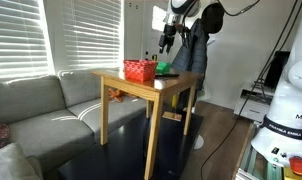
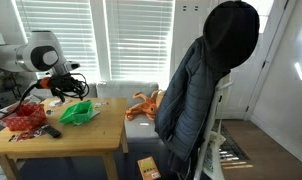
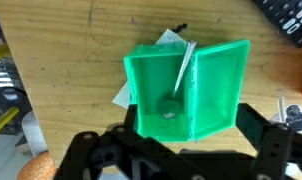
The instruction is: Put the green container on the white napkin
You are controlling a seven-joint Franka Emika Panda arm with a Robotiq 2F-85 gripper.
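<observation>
The green container [image 3: 186, 90] lies on the wooden table [image 3: 61, 60], with a thin stick-like thing and a small round thing inside it. The white napkin [image 3: 122, 95] shows from under its left edge and top corner, so the container rests partly on it. My gripper [image 3: 191, 138] is open, its two black fingers spread wide at the container's near side, holding nothing. In both exterior views the gripper [image 2: 63, 90] [image 1: 167, 42] hovers just above the green container [image 2: 79, 112] [image 1: 166, 69].
A red mesh basket [image 2: 26, 120] [image 1: 140, 70] stands on the table beside the container. A black remote [image 2: 51, 131] [image 3: 286, 20] lies nearby. A dark jacket [image 2: 206, 80] hangs on a coat stand next to the table. A grey sofa [image 1: 41, 110] is behind.
</observation>
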